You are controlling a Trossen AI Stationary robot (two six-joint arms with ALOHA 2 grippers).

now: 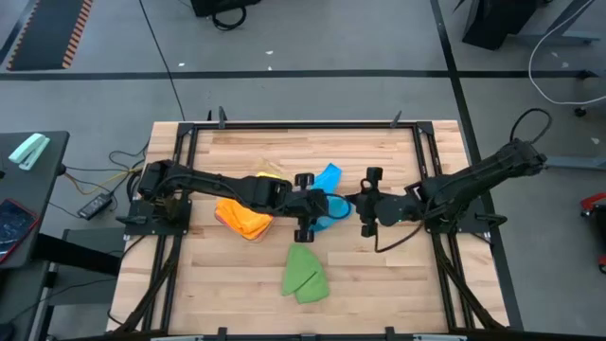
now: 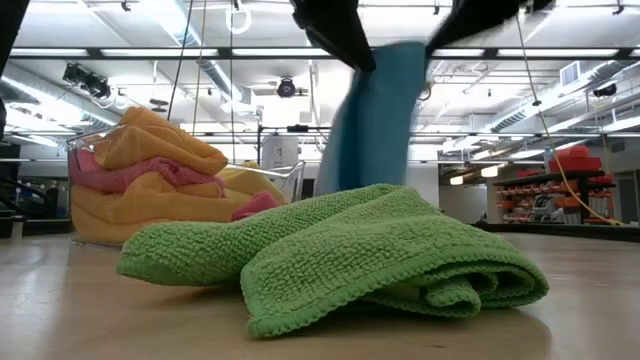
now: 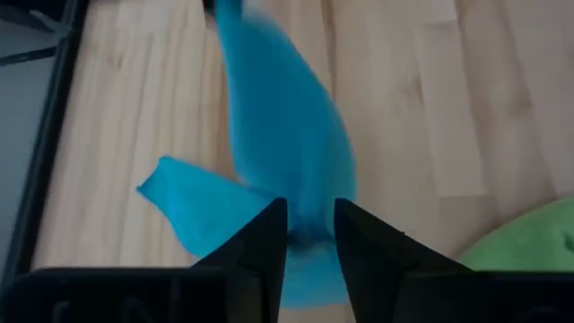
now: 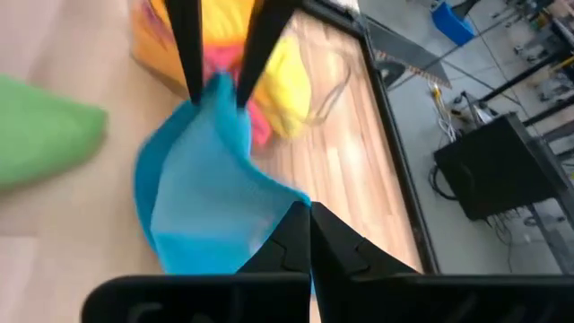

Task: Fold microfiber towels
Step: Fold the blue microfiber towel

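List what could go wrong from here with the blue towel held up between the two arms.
1. The left end effector is still part open around the blue towel, so the cloth may slip out.
2. The towel hangs near the folded green towel and could drag across it.
3. The right end effector grips just an edge, so the towel may fold crooked.

We see bright ceiling strip lights (image 2: 90, 52) glaring in the low view's upper part; the blue towel (image 3: 282, 144) smears with motion blur in both wrist views.
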